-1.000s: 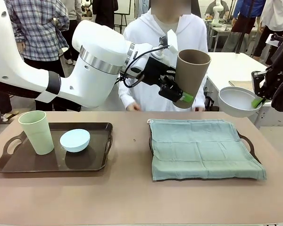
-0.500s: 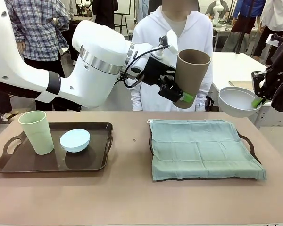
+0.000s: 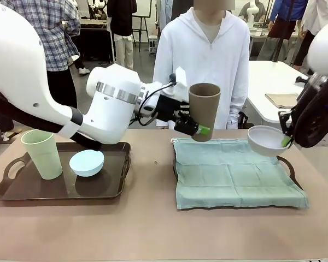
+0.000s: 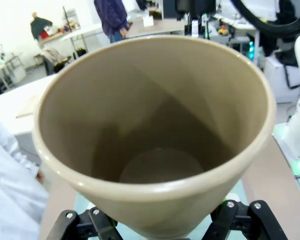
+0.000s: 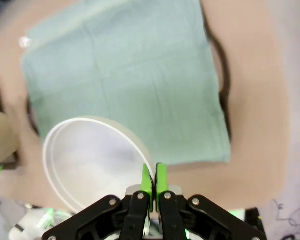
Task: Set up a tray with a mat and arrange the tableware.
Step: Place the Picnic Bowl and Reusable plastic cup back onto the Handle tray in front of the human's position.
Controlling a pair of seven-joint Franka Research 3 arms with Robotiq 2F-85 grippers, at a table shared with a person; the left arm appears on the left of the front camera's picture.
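Front view: the left gripper (image 3: 197,129) is clamped on the base of the tan cup (image 3: 204,105). The cup is close to upright, mouth up, long axis near vertical, hanging just over the far left corner of the mat (image 3: 235,176). The right gripper (image 3: 286,141) pinches the rim of the white bowl (image 3: 264,140), which hangs over the mat's far right edge. For both, the mat lies straight below, so the set-down looks like a plain descent, with the left arm nearer the mat's left half and the right arm nearer its right. The mat covers the right tray (image 3: 287,164). The left tray (image 3: 22,192) holds the green cup (image 3: 42,154) and the blue bowl (image 3: 87,162), well apart from both grippers. A person (image 3: 208,60) stands at the far side.

Left wrist view: the camera looks down into the tan cup (image 4: 155,110), which is empty. The fingers grip it from both sides at the bottom.

Right wrist view: the green pads (image 5: 147,181) are pressed together on the bowl's near rim. The white bowl (image 5: 90,160) overlaps the mat's edge (image 5: 130,75) beneath.

Count: two cups, two bowls, two trays, one mat.
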